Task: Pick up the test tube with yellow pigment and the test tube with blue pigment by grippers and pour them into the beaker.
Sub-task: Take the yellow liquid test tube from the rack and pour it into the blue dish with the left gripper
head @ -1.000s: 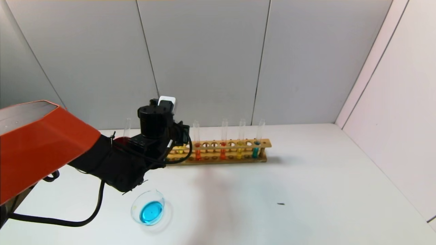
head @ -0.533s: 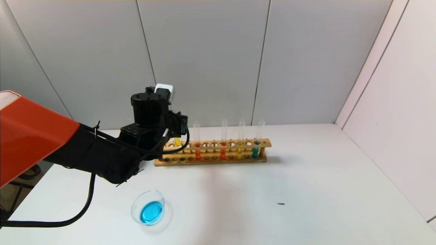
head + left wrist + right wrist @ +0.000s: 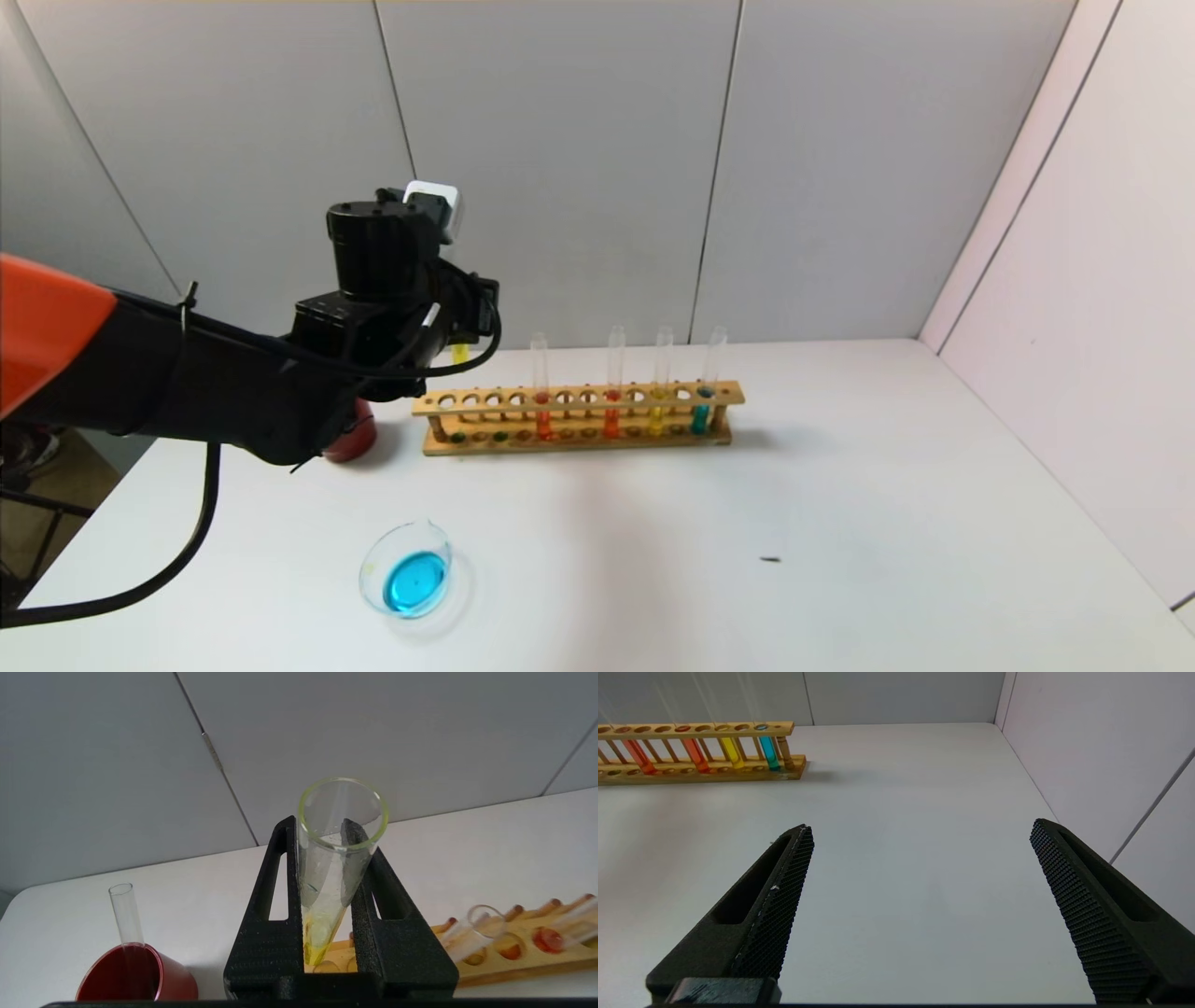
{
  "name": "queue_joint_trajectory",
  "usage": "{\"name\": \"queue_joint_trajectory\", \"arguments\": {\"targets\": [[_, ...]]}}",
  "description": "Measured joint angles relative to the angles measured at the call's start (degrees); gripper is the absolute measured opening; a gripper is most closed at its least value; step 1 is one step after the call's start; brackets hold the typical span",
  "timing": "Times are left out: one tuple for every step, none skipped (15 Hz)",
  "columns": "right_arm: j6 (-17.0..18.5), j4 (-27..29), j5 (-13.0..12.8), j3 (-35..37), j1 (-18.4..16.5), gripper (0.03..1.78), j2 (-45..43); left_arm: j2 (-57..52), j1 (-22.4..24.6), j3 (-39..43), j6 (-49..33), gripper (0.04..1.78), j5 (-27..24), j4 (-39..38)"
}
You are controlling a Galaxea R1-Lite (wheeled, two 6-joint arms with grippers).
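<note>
White table point(image 3: 840, 485); wooden tube rack point(image 3: 579, 434), dark-red cup point(image 3: 353, 439), beaker point(image 3: 407, 569) holding blue liquid

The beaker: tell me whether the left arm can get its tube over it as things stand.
Probably yes. The left pincer holds the test tube with yellow pigment lifted above the rack, and nothing stands between it and the beaker.

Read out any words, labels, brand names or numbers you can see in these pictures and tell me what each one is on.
None can be read: no print shows on the beaker, the wooden rack, the red cup, the yellow tube clamped in the left gripper, or the white box.
</note>
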Motion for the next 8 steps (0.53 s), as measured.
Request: {"name": "queue_joint_trajectory", "arguments": {"targets": [[0.02, 0.00, -0.02, 0.00, 0.00, 1.70, 0.00, -1.40, 0.00, 0.63, 0.02, 0.34, -0.02, 1.26], [0.00, 0.00, 0.00, 0.00, 0.00, 1.70, 0.00, -2.86, 0.10, 1.54, 0.02, 0.34, 0.05, 2.74], [0.00, 0.00, -0.02, 0.00, 0.00, 1.70, 0.00, -4.50, 0.11, 2.76, 0.09, 0.34, 0.13, 4.38], [0.00, 0.00, 0.00, 0.00, 0.00, 1.70, 0.00, -6.10, 0.05, 4.12, 0.09, 0.34, 0.35, 5.80], [0.00, 0.00, -0.02, 0.00, 0.00, 1.70, 0.00, -7.75, 0.02, 5.50, 0.13, 0.34, 0.63, 7.13], [0.00, 0.00, -0.02, 0.00, 0.00, 1.70, 0.00, -9.57, 0.07, 7.05, 0.33, 0.34, 0.77, 8.23], [-0.02, 0.00, 0.00, 0.00, 0.00, 1.70, 0.00, -11.25, 0.24, 8.66, 0.69, 0.34, 0.85, 8.92], [0.00, 0.00, -0.02, 0.00, 0.00, 1.70, 0.00, -12.96, 0.33, 10.52, 1.22, 0.34, 0.88, 9.47]]}}
